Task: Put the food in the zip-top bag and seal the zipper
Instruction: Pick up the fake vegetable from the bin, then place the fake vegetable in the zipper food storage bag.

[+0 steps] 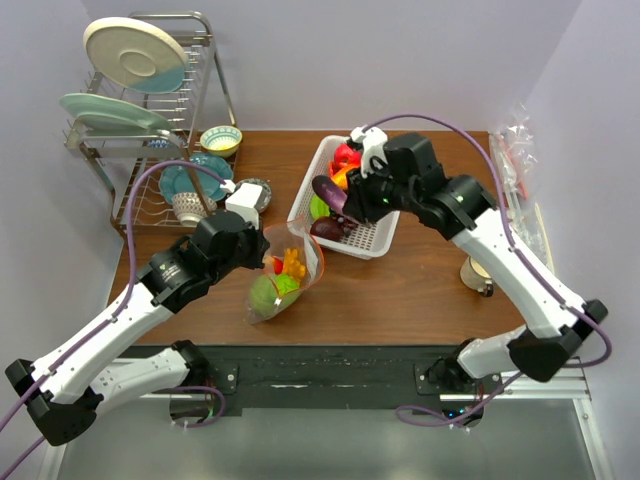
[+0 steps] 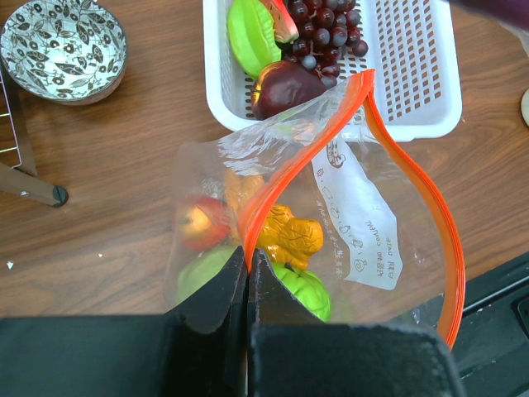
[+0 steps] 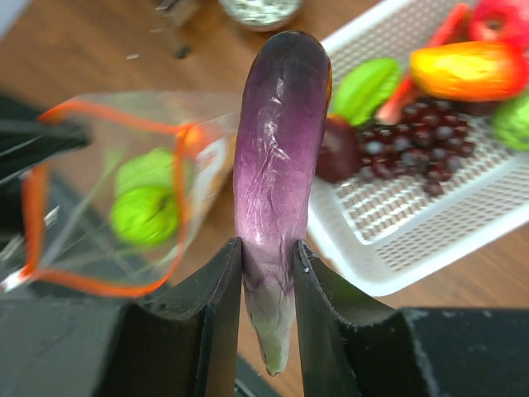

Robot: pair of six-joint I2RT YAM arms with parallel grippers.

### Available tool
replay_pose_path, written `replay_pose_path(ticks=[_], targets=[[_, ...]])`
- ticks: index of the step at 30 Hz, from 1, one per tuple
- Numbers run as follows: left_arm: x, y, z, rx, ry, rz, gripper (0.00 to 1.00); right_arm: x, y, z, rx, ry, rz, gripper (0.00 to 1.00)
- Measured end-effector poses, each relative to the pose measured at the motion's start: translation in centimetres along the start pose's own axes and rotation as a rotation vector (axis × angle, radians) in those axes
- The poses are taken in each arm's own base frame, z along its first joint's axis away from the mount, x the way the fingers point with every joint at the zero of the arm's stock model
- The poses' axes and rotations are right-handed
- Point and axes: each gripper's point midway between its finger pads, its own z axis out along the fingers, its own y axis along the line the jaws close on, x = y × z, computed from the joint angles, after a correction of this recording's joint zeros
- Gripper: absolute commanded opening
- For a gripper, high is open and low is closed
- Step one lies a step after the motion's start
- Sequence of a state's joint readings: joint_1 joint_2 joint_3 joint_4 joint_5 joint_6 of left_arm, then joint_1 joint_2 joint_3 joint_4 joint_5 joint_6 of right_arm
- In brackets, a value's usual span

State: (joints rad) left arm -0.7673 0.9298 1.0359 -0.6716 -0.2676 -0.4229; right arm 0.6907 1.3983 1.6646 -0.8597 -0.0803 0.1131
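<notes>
The zip-top bag (image 1: 287, 272) lies on the table in front of the white basket (image 1: 372, 242), its mouth held open. It holds a red apple (image 2: 198, 223), an orange piece (image 2: 291, 234) and green pieces (image 2: 310, 291). My left gripper (image 2: 247, 255) is shut on the orange-red zipper (image 2: 431, 217) at the mouth's near edge. My right gripper (image 3: 269, 263) is shut on a purple eggplant (image 3: 277, 157), hanging above the basket's left edge, right of the bag (image 3: 124, 194). The basket (image 2: 413, 83) keeps grapes (image 2: 324, 25), green, red and orange food.
A dish rack (image 1: 150, 110) with plates stands at the back left, with patterned bowls (image 1: 220, 140) beside it. A patterned bowl (image 2: 62, 45) sits left of the basket. A cup (image 1: 478, 272) and clear packets (image 1: 515, 150) lie along the right side.
</notes>
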Motion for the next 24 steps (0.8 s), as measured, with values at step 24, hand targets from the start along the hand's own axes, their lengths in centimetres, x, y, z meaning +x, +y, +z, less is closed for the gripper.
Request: replay_pose_path(ticks=[24], targets=[[0.0, -0.1, 0.0, 0.004, -0.002, -0.001, 0.0, 5.2, 9.3, -1.4, -0.573, 0.152, 0.12, 0.35]])
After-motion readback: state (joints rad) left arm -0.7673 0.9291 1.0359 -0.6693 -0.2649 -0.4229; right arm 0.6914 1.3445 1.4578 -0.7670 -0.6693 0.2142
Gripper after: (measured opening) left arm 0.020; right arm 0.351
